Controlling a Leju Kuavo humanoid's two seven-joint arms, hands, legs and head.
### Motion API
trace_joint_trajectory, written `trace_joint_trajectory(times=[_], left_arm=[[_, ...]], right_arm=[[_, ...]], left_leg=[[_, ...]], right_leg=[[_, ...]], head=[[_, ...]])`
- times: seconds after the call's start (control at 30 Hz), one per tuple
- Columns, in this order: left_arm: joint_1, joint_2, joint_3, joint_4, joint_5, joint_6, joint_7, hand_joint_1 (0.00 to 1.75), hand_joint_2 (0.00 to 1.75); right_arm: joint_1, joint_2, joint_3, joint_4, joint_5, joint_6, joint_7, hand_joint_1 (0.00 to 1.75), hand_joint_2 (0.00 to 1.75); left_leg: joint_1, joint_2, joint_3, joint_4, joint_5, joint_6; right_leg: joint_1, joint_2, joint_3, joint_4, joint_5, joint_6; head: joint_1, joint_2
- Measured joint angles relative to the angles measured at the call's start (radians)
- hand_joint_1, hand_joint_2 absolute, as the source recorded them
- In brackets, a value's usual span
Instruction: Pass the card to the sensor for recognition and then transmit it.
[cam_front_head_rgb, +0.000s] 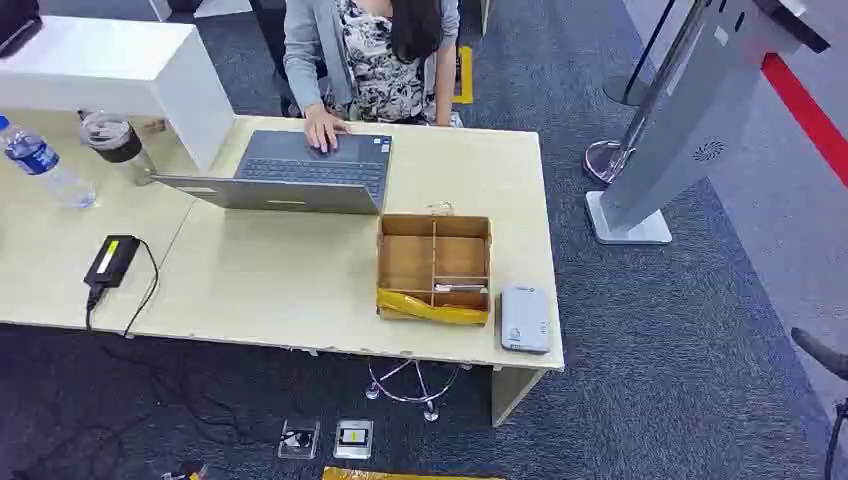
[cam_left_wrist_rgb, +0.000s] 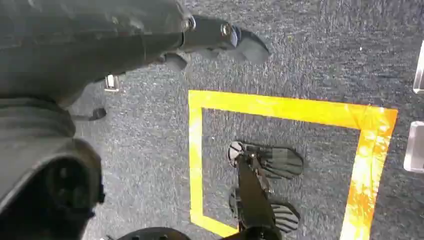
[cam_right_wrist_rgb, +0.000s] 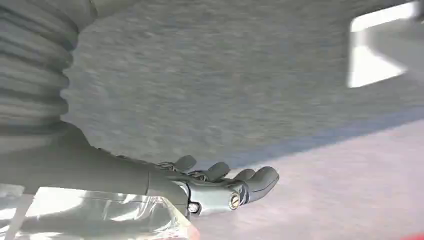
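Both hands hang low over carpet, right hand (cam_right_wrist_rgb: 220, 185) fingers loosely extended, left hand (cam_left_wrist_rgb: 220, 40) unclear; your divided cardboard box (cam_front_head_rgb: 434, 268) and grey card reader (cam_front_head_rgb: 525, 318) sit centre-right, nearer the right arm.

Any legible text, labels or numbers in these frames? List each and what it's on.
None can be read.
Water bottle: blue label, print too small.
Power adapter: yellowish sticker, blurred.
Grey card reader: small marks on top, unreadable.
Laptop: keys and a lid mark, too small.
Grey kiosk stand: dotted grille, no words.
Floor tape square: plain yellow, no lettering.
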Motion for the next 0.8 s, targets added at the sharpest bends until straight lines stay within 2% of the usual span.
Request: trace_joint_trajectory(times=[0.13, 0.37, 0.53, 0.63, 0.8], left_arm=[[0.0, 0.002, -0.001, 0.0, -0.012, -0.003, -0.021, 0.0, 0.0], [-0.008, 0.002, -0.018, 0.0, -0.025, -0.011, -0.041, 0.0, 0.0], [-0.01, -0.001, -0.026, 0.0, -0.03, -0.011, -0.043, 0.0, 0.0], [-0.01, -0.005, -0.034, 0.0, -0.031, -0.011, -0.045, 0.0, 0.0], [-0.008, -0.005, -0.037, 0.0, -0.031, -0.011, -0.046, 0.0, 0.0]], right_arm=[[-0.059, 0.011, 0.034, -0.058, 0.062, -0.027, -0.075, 0.0, 1.75], [-0.153, 0.064, 0.186, -0.261, 0.228, -0.047, -0.014, 0.0, 1.75], [-0.2, 0.118, 0.318, -0.39, 0.341, -0.095, -0.011, 0.0, 1.75], [-0.214, 0.136, 0.375, -0.419, 0.409, -0.141, -0.013, 0.0, 1.75], [-0.221, 0.141, 0.384, -0.422, 0.421, -0.149, -0.014, 0.0, 1.75]], left_leg=[[0.0, -0.001, -0.003, 0.0, 0.0, -0.001], [0.0, -0.003, -0.003, 0.0, 0.003, 0.001], [0.0, -0.005, -0.004, 0.0, 0.004, -0.001], [0.0, -0.011, -0.007, 0.0, 0.004, -0.001], [0.0, -0.011, -0.007, 0.0, 0.005, -0.001]], right_leg=[[0.0, -0.001, 0.0, 0.001, 0.0, 0.0], [0.0, -0.002, -0.002, 0.003, 0.0, 0.0], [0.0, -0.004, -0.003, 0.004, 0.0, 0.0], [0.0, -0.01, -0.003, 0.004, 0.0, 0.0], [0.0, -0.009, -0.004, 0.004, 0.0, 0.0]], head=[[0.0, 0.0], [0.0, 0.0], [0.0, 0.0], [0.001, 0.0], [0.001, 0.0]])
